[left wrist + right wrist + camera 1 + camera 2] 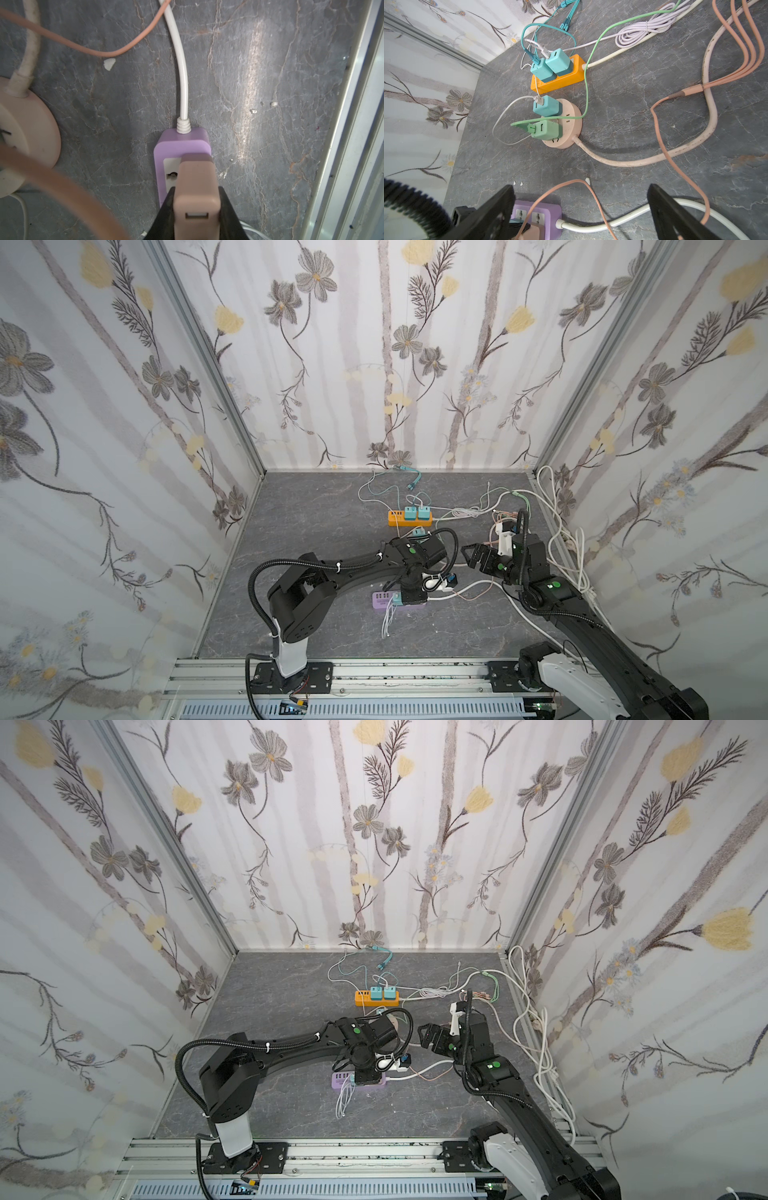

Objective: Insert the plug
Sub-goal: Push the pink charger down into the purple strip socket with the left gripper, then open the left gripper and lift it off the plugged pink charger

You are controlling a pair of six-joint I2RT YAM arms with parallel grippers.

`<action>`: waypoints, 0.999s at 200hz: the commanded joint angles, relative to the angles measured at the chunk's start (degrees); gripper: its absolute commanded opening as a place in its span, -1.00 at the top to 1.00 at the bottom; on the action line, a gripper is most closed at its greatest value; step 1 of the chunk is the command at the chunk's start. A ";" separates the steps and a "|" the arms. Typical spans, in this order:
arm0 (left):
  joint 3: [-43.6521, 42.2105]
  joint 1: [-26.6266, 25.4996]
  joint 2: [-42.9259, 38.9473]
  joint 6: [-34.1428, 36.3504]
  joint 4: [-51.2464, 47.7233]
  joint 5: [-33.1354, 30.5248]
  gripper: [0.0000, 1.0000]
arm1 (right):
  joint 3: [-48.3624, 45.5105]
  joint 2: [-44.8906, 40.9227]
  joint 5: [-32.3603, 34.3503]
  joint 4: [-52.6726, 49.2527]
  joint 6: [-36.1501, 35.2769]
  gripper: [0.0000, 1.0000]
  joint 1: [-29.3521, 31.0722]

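My left gripper (196, 209) is shut on a pinkish-beige plug (196, 182) with a USB port in its back. The plug stands on the purple power strip (182, 143), over the outlet nearest the strip's white cord (182, 87); its prongs are hidden. In both top views this gripper (411, 594) (366, 1075) points down onto the purple strip (384, 600) (341, 1080). My right gripper (581, 209) (471, 558) is open, hovering to the right, above the strip's cord end (550, 209). A peach cable (591, 193) loops between its fingers without touching them.
An orange strip (409, 520) with two teal chargers lies further back. A round beige socket hub (571, 116) carries a teal and a green charger. Loose white, green and peach cables cover the right side (557, 531). An aluminium rail (353, 124) borders the floor.
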 commanded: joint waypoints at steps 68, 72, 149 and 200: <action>2.16 2.31 3.62 8.79 -2.68 -10.41 1.00 | 1.03 -1.57 2.94 -1.82 -1.19 -0.99 0.02; 2.16 2.30 3.55 8.79 -2.86 -10.50 1.00 | 1.05 -1.60 2.98 -1.92 -1.17 -0.99 0.04; 8.20 0.98 -0.05 3.63 -4.83 -8.88 -0.17 | 2.69 -1.78 5.84 -3.88 -2.47 -0.99 0.04; 6.60 2.14 -8.48 0.70 -2.56 -2.32 -0.50 | 2.71 -4.61 12.40 -4.89 -4.03 -0.99 -0.13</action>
